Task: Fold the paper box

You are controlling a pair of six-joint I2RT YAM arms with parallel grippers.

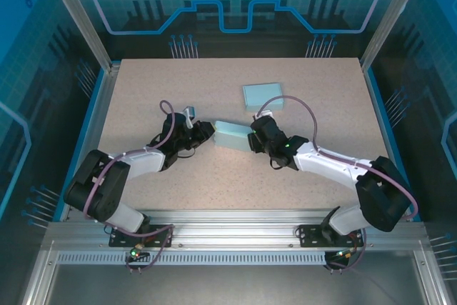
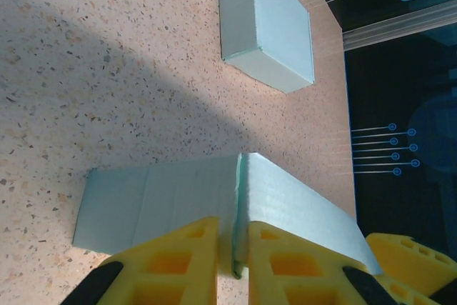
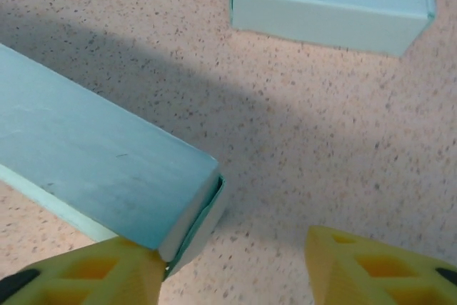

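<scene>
Starting on the left: the left arm (image 1: 136,162) lies low across the surface (image 1: 143,91), reaching in toward the middle. The left end effector (image 1: 203,133) is up against the left end of the paper box (image 1: 232,133). From the left wrist cam, its yellow fingers (image 2: 178,262) are pinched down to a narrow slit with a thin edge of the box caught between them. So it's clamped on the box wall, right where a flatter panel on one side meets the box body on the other.

The paper box itself is light blue-green. It is roughly mid-surface, held up off the table between the two end effectors, long side running left to right.

The right end effector (image 1: 255,137) is at the box's right end, and its jaws are spread wide. In the right wrist cam, one finger (image 3: 107,269) touches the lower corner of the box, and the other finger is well off to the side over bare surface. The end flap on that corner looks slightly ajar, with a thin dark gap along the edge.

Further back and a bit right is a second box (image 1: 262,95), same colour, closed up, sitting apart from everything else. The right arm (image 1: 335,162) stretches in from the lower right.
</scene>
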